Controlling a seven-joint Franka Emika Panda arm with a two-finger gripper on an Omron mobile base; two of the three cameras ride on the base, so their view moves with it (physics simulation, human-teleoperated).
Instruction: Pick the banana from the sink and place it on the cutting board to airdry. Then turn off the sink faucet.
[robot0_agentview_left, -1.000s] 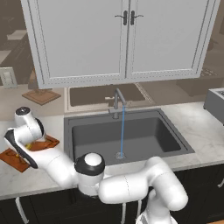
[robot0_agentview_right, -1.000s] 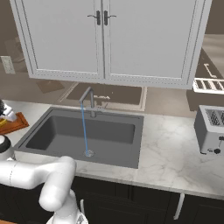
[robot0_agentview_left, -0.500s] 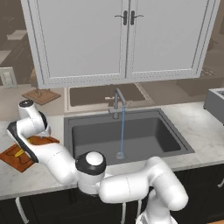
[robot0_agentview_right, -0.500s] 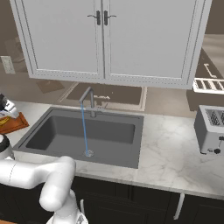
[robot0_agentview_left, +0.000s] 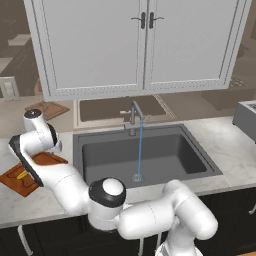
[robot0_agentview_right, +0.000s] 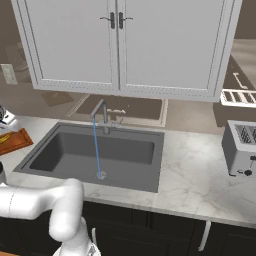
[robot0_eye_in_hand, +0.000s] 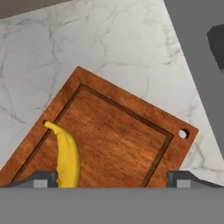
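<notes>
Banana (robot0_eye_in_hand: 68, 157) flat on cutting board (robot0_eye_in_hand: 118, 135) atop marble counter (robot0_eye_in_hand: 109, 39), hand (robot0_eye_in_hand: 113, 177) released above.

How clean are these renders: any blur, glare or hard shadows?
Hand view: sharp, banana and cutting board evenly lit, no glare. Left base view: flat light, the sink softly shaded. Right base view: crisp, toaster without highlights.

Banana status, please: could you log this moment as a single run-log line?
banana: lying on cutting board | gripper: open, above board | sink faucet: water running | left: turn faucet off
</notes>
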